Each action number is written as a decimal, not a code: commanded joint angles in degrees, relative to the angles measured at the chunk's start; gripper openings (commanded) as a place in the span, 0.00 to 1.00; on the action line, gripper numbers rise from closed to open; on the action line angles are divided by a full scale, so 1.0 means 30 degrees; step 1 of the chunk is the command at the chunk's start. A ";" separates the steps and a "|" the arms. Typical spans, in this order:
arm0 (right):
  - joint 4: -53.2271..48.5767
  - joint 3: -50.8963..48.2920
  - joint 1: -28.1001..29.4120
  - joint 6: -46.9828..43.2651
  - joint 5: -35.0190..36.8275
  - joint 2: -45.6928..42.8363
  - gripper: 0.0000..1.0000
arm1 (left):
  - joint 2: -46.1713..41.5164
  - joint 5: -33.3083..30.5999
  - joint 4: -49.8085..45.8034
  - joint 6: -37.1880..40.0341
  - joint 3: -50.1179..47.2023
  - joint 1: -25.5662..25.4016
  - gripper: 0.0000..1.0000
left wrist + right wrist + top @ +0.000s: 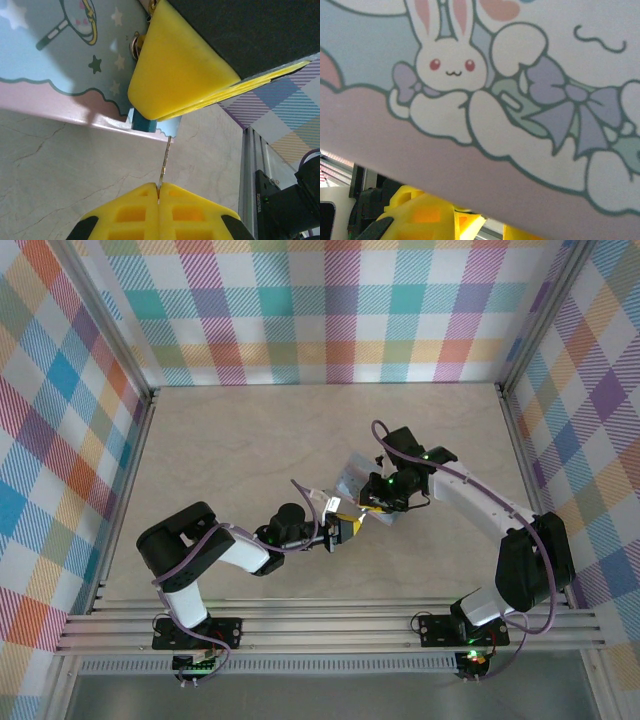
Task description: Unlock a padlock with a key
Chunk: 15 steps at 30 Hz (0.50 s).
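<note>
Left wrist view: at the bottom centre of the frame the left tool (158, 186) has its two yellow fingers pressed together, pinching the key (163, 167). The thin pale shaft of the key stands up out of the seam between them. Its tip is just short of the padlock (141, 122), a small bluish block just above it in the middle of the frame. The right tool (155, 112) comes in from the upper right, its yellow fingers nearly closed on the padlock, with only the blue corner peeking out below them. Behind, across the upper left, is the pale blue and pink tin (60, 65), resting over the marbled bench (60, 175).

In the top external view the two tools meet at the centre of the frame, the left tool (343, 530) just lower left of the right tool (372, 506), and the tin (353, 477) is right above them.

In the right wrist view the tin's white bunny print (447, 65) sits upper left, with yellow fingers (420, 215) under its edge at the lower left.
</note>
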 commanded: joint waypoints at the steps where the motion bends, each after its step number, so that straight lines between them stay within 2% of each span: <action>1: 0.0521 -0.0159 -0.0137 0.0173 -0.0511 -0.0570 0.00 | 0.0240 -0.0276 0.0772 -0.0203 0.0261 0.0067 0.00; 15: 0.0545 -0.0276 -0.0195 0.0103 -0.0639 -0.0673 0.00 | 0.0692 -0.0423 0.2438 -0.1095 -0.0331 0.0545 0.00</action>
